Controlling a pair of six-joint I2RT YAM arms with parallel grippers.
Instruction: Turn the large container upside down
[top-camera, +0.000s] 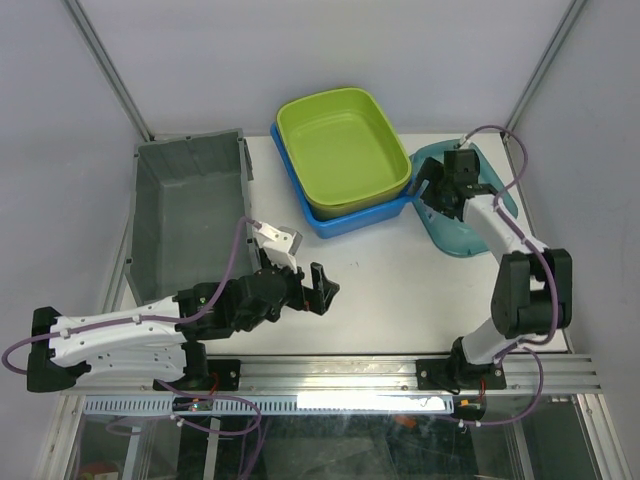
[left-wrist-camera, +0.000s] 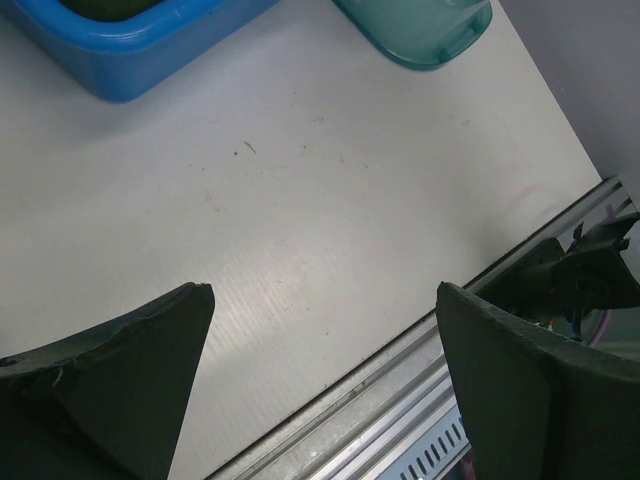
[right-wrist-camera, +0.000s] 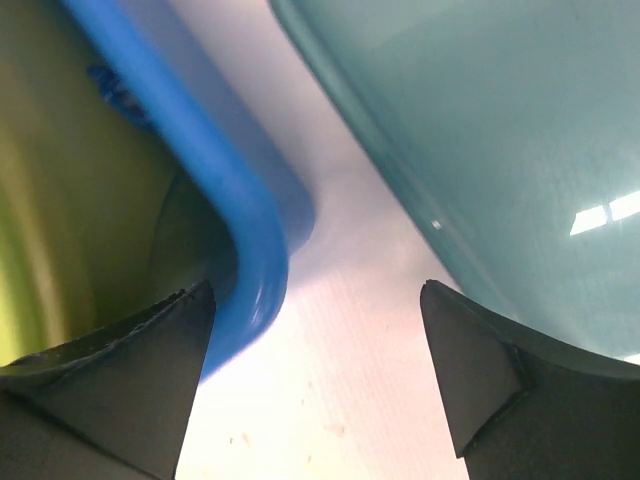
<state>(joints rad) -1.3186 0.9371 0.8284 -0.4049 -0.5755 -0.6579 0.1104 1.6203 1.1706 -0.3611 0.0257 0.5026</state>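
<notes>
The large grey container (top-camera: 185, 215) stands at the table's left edge with its open side towards the top camera; it shows in neither wrist view. My left gripper (top-camera: 325, 287) is open and empty, high over bare table to the right of the container, apart from it; in the left wrist view (left-wrist-camera: 322, 300) only table and the front rail lie between its fingers. My right gripper (top-camera: 432, 185) is open and empty at the back right, over the gap between a blue tub and a teal container (right-wrist-camera: 316, 295).
A green tub (top-camera: 342, 148) sits nested in a blue tub (top-camera: 345, 215) at the back centre. A teal container (top-camera: 465, 215) lies at the right under the right arm. The metal rail (top-camera: 350, 375) runs along the near edge.
</notes>
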